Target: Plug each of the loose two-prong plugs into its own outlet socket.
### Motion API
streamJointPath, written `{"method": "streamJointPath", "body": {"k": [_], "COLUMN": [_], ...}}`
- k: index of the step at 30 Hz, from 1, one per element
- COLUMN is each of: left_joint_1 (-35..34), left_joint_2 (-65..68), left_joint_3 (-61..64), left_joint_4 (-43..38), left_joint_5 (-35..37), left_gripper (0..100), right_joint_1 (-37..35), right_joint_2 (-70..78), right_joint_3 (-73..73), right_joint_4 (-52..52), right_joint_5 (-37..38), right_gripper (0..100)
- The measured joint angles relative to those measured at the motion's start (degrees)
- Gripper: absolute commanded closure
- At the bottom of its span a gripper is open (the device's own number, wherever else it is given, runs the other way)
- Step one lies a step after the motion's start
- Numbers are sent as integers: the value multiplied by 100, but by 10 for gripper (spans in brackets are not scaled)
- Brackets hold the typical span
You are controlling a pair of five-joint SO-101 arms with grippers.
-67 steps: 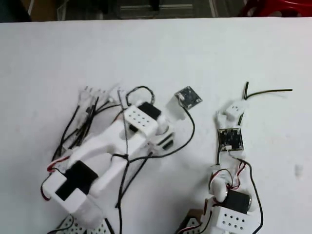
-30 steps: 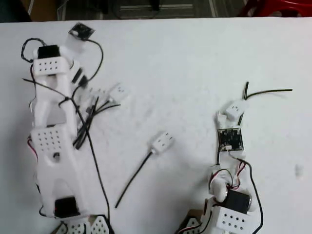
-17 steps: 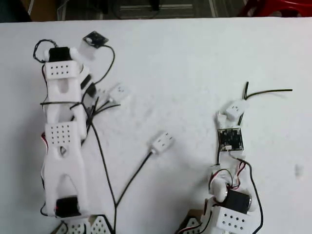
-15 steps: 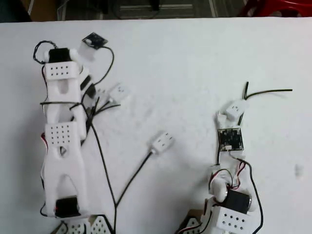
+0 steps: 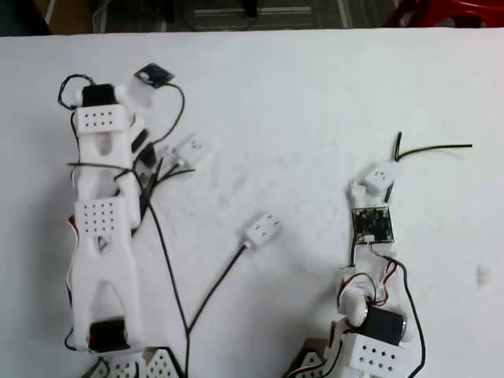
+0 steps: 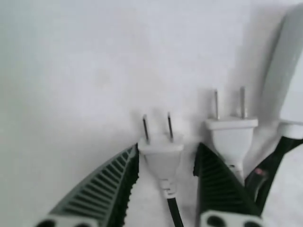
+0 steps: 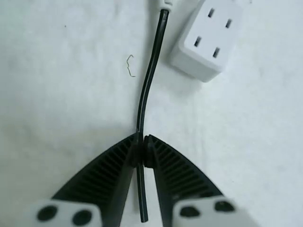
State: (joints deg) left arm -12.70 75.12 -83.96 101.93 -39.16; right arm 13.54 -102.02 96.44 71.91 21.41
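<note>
A white two-prong plug [image 6: 160, 153] lies on the table between the dark fingers [image 6: 113, 189] of my left gripper [image 6: 166, 152]. That gripper is open, with a gap showing on one side of the plug. A second white plug [image 6: 232, 135] lies just outside one finger. From above, the plugs and their black cords form a bunch [image 5: 157, 161] beside the left arm [image 5: 101, 213]. My right gripper [image 7: 142, 140] is shut on a black cord [image 7: 149, 80], next to a white outlet block [image 7: 206, 40]. Another outlet block [image 5: 262, 228] lies mid-table.
The white table [image 5: 315, 94] reaches its far edge at the top of the high view. The black cord [image 5: 437, 147] held by the right arm runs past the left side of its outlet block [image 5: 383, 175]. A small white block [image 5: 193, 147] sits beside the plug bunch.
The left arm left an outlet block mid-table and swung to the far left. It then shifted slightly toward the plug bunch. The right arm has kept still.
</note>
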Motion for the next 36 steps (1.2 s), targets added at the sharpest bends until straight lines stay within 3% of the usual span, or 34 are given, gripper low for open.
{"method": "streamJointPath", "body": {"k": [10, 15, 18, 36], "left_joint_1": [53, 53, 18, -571], "left_joint_2": [369, 440, 281, -4510], "left_joint_3": [-44, -686, -844, -897], "left_joint_4": [18, 70, 44, 44], "left_joint_5": [0, 0, 343, 2875], "left_gripper": [957, 958, 958, 958], "right_joint_1": [0, 0, 0, 0], "right_joint_2": [0, 0, 0, 0], "right_joint_3": [0, 0, 0, 0], "right_joint_4": [0, 0, 0, 0], "right_joint_5": [0, 0, 0, 0], "right_gripper": [981, 981, 981, 981]}}
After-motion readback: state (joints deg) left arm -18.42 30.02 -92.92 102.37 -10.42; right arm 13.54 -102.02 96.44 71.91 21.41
